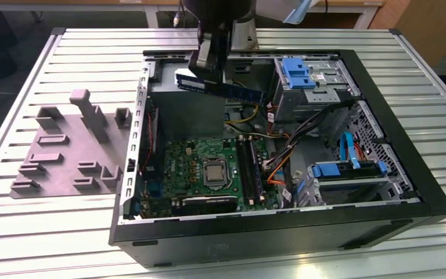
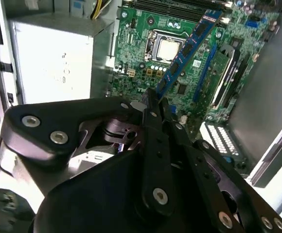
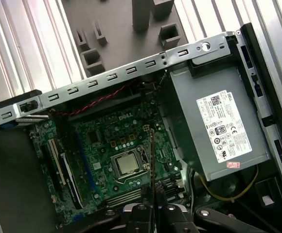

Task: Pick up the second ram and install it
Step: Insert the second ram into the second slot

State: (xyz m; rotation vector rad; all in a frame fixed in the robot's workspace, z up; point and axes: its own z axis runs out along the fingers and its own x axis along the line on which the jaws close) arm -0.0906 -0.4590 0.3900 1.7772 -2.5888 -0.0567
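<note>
The second ram [image 1: 221, 88] is a thin blue-green stick held in the air above the back of the open computer case [image 1: 394, 145]. My gripper [image 1: 207, 68] is shut on it near its middle. In the second wrist view the ram [image 2: 187, 48] reaches out from the black fingers [image 2: 153, 114] over the green motherboard [image 2: 146, 68]. In the first wrist view the ram [image 3: 152, 160] shows edge-on above the processor socket [image 3: 129, 165], rising from the gripper [image 3: 153, 209]. The long black memory slots [image 1: 250, 168] lie on the motherboard [image 1: 200, 157] below, well apart from the stick.
A grey power supply [image 3: 219, 131] sits in the case beside the board, under the gripper. Drive bays with blue clips [image 1: 301, 72] [image 1: 347, 170] and loose cables [image 1: 285, 145] fill the case's right. A grey slotted holder [image 1: 68, 151] lies on the ribbed metal table [image 1: 53, 232], left of the case.
</note>
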